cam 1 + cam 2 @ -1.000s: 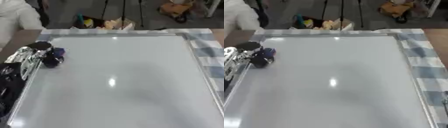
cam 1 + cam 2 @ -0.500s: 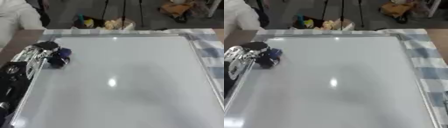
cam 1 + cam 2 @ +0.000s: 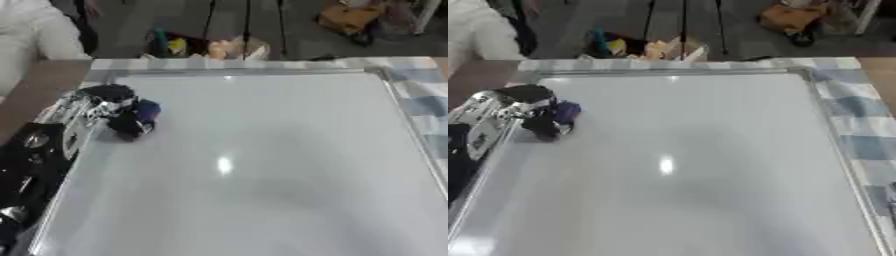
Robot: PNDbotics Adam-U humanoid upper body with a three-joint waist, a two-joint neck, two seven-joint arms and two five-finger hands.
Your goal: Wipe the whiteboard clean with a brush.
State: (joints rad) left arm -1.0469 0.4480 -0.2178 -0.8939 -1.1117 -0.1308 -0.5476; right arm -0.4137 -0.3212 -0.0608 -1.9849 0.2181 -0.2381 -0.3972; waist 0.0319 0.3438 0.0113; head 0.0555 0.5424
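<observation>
Whiteboard [image 3: 262, 165] covers nearly the whole surface in front of you, its metal frame running along all four sides, and its face shows no marks that you can make out, only a bright glare spot near the middle. Your left hand [image 3: 92, 107] sits at the board's far-left corner, reaching in over the left frame, with the black and silver forearm lying along the left edge below it. The fingers are curled round the brush [image 3: 136, 119], a small dark thing with a blue or purple part on its side facing the board's centre. The brush rests on the white face just inside the left frame, close to the far edge; you cannot tell from these views how much of its underside is in contact.

Only a bit of your right hand shows, at the right edge of the right eye's view.

A blue-and-white checked cloth [image 3: 859, 125] lies under the board, showing as a strip along the right edge and another along the far edge. At the far-left corner, bare brown surface [image 3: 39, 85] shows beside the cloth. Beyond the far edge, on the floor, stand some dark tripod legs and a small heap of yellow and tan things too blurred to name.
</observation>
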